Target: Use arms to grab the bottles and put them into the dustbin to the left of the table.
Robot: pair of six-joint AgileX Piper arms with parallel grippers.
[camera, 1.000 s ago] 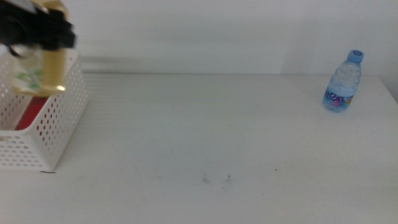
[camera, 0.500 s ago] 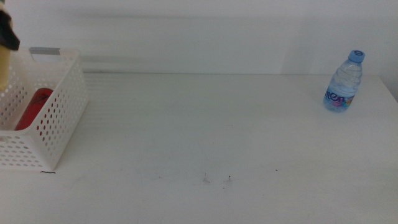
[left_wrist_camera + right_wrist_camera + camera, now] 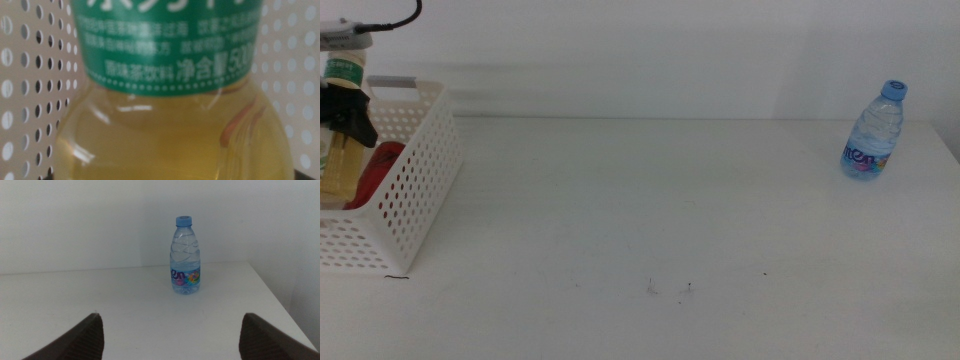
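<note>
The white perforated plastic dustbin held a slim red can; the left gripper — seemingly clamped — held the yellow tea bottle inside it. The right gripper waited, jaws wide — empty.

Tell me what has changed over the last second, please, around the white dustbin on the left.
The left end effector has carried the tea bottle lower: it was held above the dustbin's rim, and now hangs inside the dustbin, beside the red can. It is still gripped. The water bottle at the far right, the dustbin and the waiting right end effector have not moved.
</note>
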